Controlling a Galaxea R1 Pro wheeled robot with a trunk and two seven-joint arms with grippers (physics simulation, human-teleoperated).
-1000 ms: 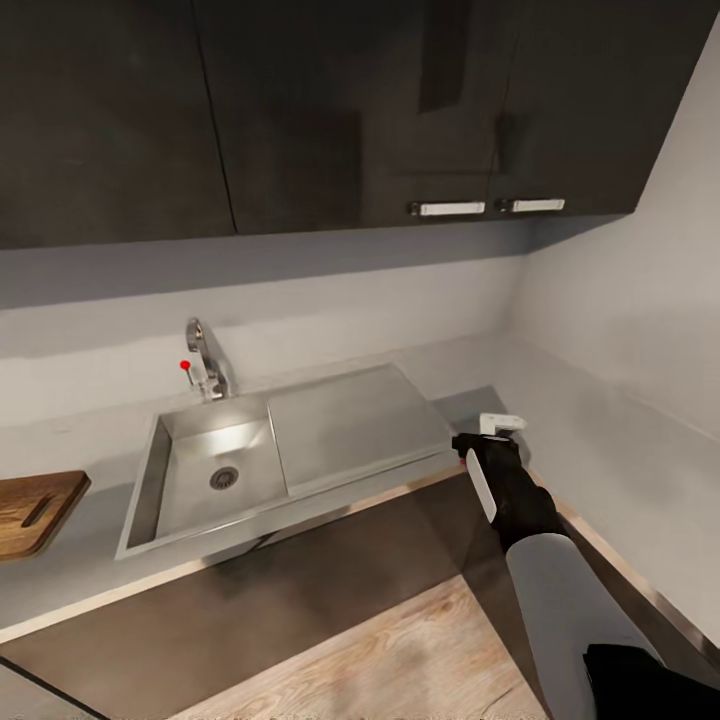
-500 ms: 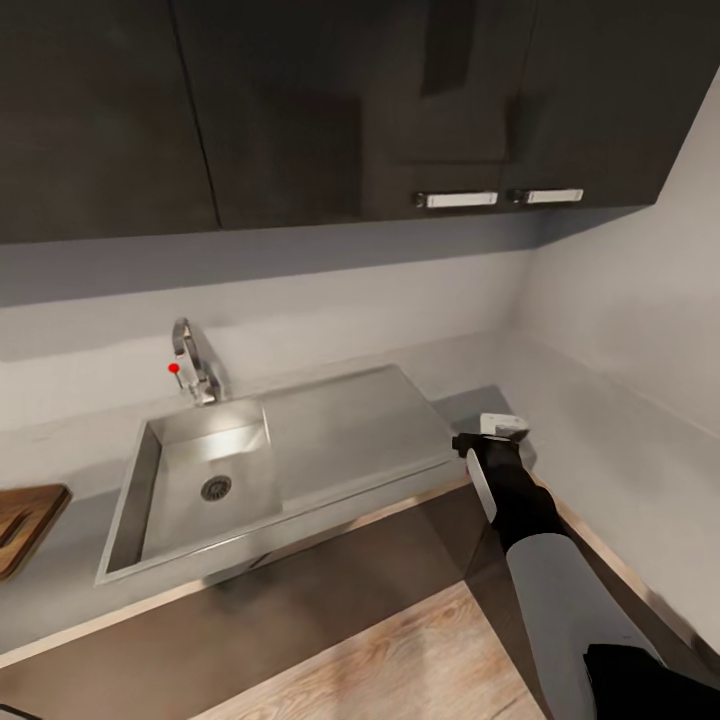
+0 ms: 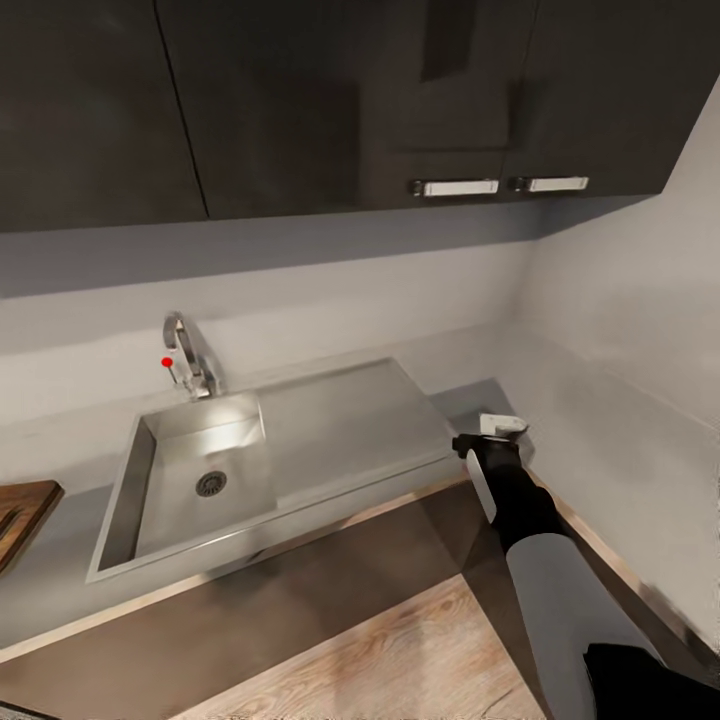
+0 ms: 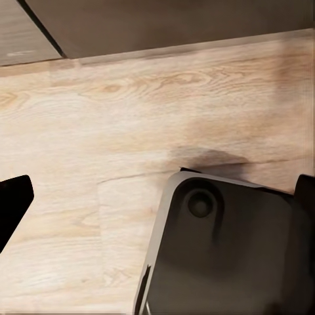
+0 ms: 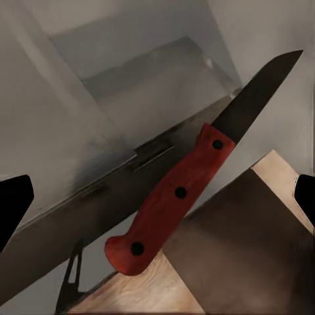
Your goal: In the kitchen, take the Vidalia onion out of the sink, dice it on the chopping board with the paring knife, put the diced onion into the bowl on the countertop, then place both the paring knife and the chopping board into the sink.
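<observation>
The sink (image 3: 190, 480) is seen in the head view, set into the grey tabletop (image 3: 60, 590) with its basin toward the tabletop's left end and its flat drainboard (image 3: 345, 425) stretching toward the right corner. A round drain (image 3: 210, 484) is visible in the basin floor, and the angular steel tap (image 3: 190, 360) with its red dot is mounted at the sink's back edge. At the tabletop's far left, a corner of the chopping board (image 3: 20, 510) is cut off by the frame edge. Dark wall cabinets (image 3: 300, 100) with two pale handles are hung above.

The right tool (image 3: 495, 432) is held over the tabletop's front edge, just beside the right end of the drainboard. In the right wrist view the paring knife (image 5: 187, 190) is seen between the fingers, red handle low and dark blade pointing up and away; the right tool is open around it, with the drainboard edge and the dark cabinet front behind.

In the left wrist view, the pale wood floor (image 4: 131, 111) and a dark part of the robot's base (image 4: 230, 249) are shown. Only the dark finger tips (image 4: 13, 203) are caught at the frame edges, widely separated, so the left tool is spread apart with nothing between.
</observation>
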